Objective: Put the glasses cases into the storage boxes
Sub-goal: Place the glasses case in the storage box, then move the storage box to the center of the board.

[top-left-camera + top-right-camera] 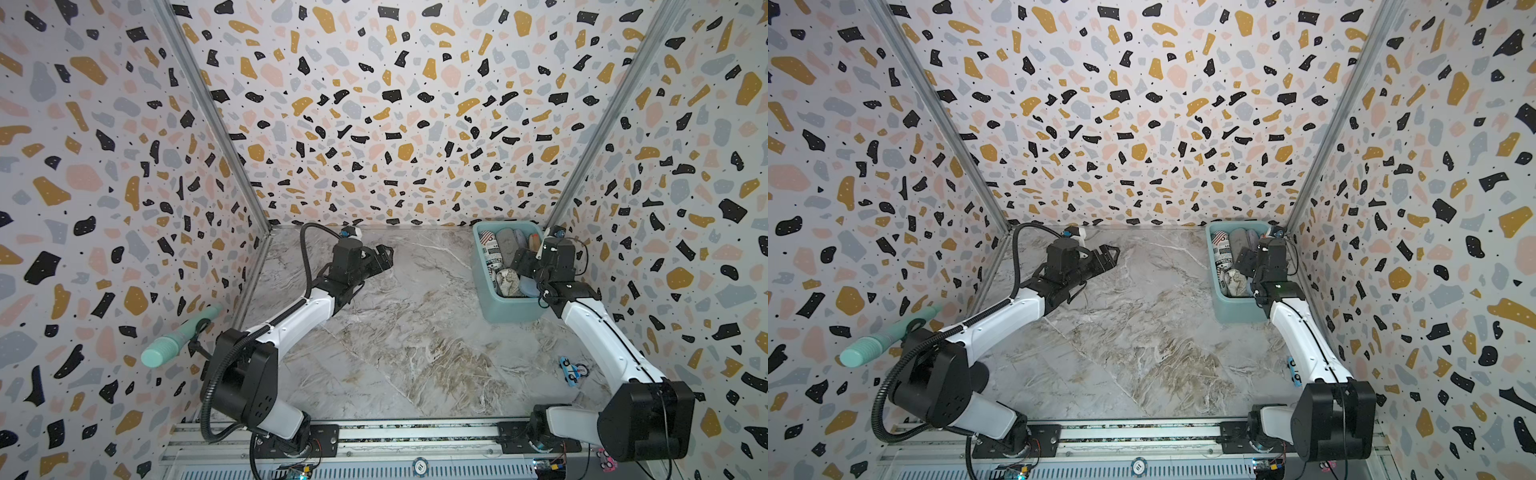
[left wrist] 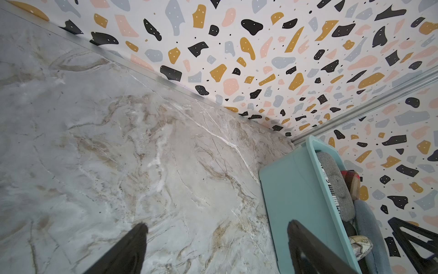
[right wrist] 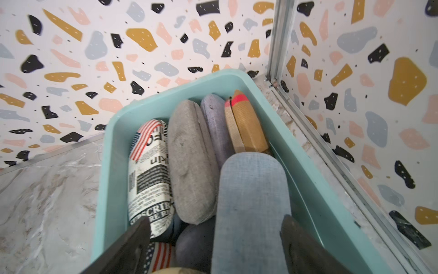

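Observation:
The teal storage box [image 1: 511, 311] [image 1: 1239, 311] stands in the back right corner of the table, with several glasses cases packed in it. In the right wrist view these are a newspaper-print case [image 3: 149, 175], a grey case [image 3: 192, 166], a lilac case [image 3: 214, 118] and a tan case with a red end [image 3: 248, 125]. A light blue case [image 3: 251, 201] lies on top of them. My right gripper [image 3: 215, 219] [image 1: 525, 266] hangs open over the box, its fingers wide on either side of the blue case. My left gripper [image 2: 217, 225] [image 1: 384, 253] is open and empty over bare table, left of the box [image 2: 291, 189].
A mint-green ribbed cylinder [image 1: 174, 343] sticks out from the left wall on a black stand. A small blue toy car [image 1: 570, 370] lies on the table beside the right arm. The back and right walls stand close around the box.

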`<action>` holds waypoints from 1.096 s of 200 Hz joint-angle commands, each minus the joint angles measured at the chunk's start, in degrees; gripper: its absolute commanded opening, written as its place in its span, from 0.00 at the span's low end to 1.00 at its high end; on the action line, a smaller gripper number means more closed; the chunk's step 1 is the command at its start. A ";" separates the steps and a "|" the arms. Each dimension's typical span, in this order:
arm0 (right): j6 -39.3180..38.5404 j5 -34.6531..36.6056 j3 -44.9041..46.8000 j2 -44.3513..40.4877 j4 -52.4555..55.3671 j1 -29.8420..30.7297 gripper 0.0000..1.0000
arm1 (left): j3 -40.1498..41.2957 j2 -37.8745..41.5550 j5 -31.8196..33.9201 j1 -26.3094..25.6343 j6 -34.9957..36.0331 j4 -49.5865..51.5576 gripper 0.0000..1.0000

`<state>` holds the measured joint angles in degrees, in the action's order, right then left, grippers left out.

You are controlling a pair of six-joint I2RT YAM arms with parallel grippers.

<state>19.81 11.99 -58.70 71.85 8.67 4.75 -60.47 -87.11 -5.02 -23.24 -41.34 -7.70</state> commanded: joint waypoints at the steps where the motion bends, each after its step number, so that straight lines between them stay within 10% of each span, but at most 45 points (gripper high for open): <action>1: -1.53 3.18 -2.04 -1.82 1.92 1.88 0.83 | -0.11 0.81 0.66 0.12 0.93 -1.08 0.93; 67: -5.24 -3.78 -12.24 9.22 9.72 12.62 0.41 | -0.80 0.67 0.71 0.09 1.43 -0.08 0.92; 147: -4.07 -4.77 -11.29 14.59 10.41 12.56 0.47 | -1.28 0.66 0.19 0.05 2.07 0.32 0.91; 219: -3.46 -4.27 -9.49 14.27 11.54 15.33 0.10 | -1.49 1.30 0.48 0.05 2.17 0.54 0.91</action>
<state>15.49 7.31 -67.79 87.15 18.02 18.55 -60.51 -87.11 -4.47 -23.24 -40.01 -7.29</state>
